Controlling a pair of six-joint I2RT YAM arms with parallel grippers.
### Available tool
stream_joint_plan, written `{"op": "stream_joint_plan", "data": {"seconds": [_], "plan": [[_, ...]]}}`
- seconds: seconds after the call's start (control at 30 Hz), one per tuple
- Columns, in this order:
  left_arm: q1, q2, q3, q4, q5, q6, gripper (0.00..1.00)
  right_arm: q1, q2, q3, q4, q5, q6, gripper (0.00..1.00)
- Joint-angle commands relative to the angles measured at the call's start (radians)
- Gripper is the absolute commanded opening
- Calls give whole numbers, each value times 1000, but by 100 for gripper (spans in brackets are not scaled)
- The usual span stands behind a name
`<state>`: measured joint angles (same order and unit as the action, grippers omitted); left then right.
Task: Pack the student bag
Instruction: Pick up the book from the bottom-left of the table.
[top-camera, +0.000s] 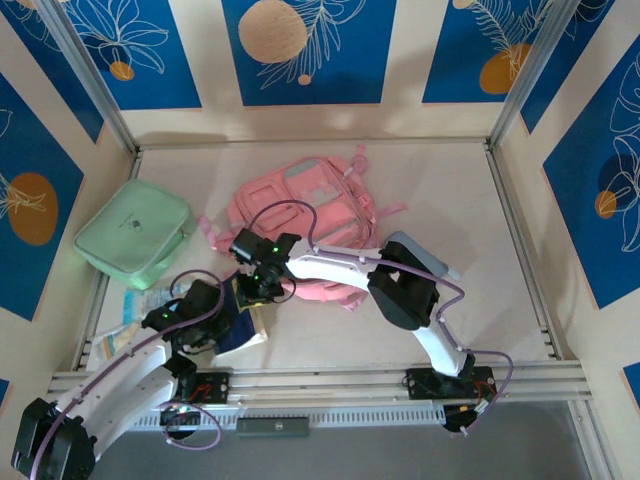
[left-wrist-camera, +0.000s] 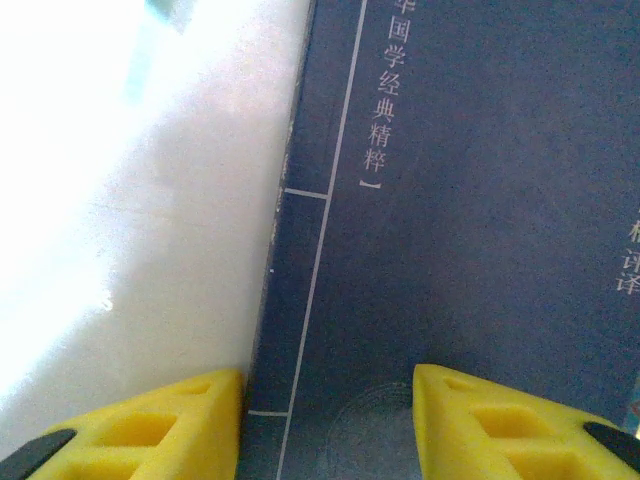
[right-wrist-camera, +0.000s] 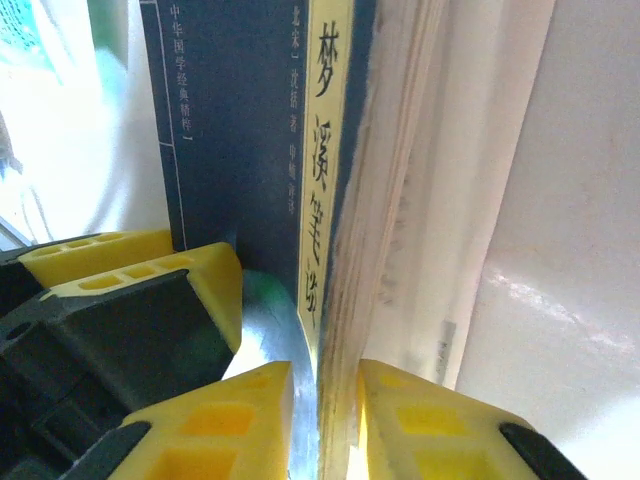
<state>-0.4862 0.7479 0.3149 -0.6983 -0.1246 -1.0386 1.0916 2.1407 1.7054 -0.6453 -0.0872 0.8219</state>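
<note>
The student bag (top-camera: 310, 210), a pink backpack, lies flat at the middle of the table. In front of it a dark blue book (top-camera: 240, 330) with Chinese lettering rests near the table's front. My right gripper (right-wrist-camera: 325, 375) is closing on the book (right-wrist-camera: 240, 150), around its page block and cover at one end. My left gripper (left-wrist-camera: 328, 385) is part shut at the book's cover (left-wrist-camera: 480, 200), one yellow finger (left-wrist-camera: 190, 420) at the spine edge and the other on the cover. From above, the left gripper (top-camera: 215, 310) and the right gripper (top-camera: 262, 282) meet at the book.
A flat mint-green zip case (top-camera: 135, 235) lies at the left by the wall. Pale blue packets (top-camera: 150, 300) lie in front of it, next to the left arm. Metal rails (top-camera: 320, 380) run along the near edge. Patterned walls close in three sides.
</note>
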Motion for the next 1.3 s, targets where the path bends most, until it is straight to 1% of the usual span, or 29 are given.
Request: {"op": "stream_joint_plan", "data": {"seconds": [0.0, 0.3, 0.6, 0.7, 0.77, 0.9, 1.03, 1.13, 1.27], "plan": [[3, 11, -27, 69, 81, 12, 47, 12, -22, -10, 24, -60, 3, 21], [3, 8, -11, 79, 102, 12, 46, 13, -2, -9, 27, -57, 3, 21], [3, -32, 14, 48, 104, 9, 46, 14, -34, -16, 44, -70, 14, 7], [4, -49, 49, -1, 93, 22, 53, 14, -60, -20, 40, -69, 17, 3], [3, -73, 83, -36, 73, 32, 66, 13, -102, -40, 53, -54, 30, 0], [3, -132, 172, -110, 52, 50, 75, 12, -207, -99, 94, -34, 57, 0], [7, -156, 311, -194, 30, 110, 79, 4, -312, -138, 105, -32, 48, 0], [10, -142, 422, -241, 37, 163, 82, -6, -391, -147, 53, 8, 32, 0], [9, -129, 550, -241, 87, 229, 84, -68, -515, -212, 53, -41, 16, 0]]}}
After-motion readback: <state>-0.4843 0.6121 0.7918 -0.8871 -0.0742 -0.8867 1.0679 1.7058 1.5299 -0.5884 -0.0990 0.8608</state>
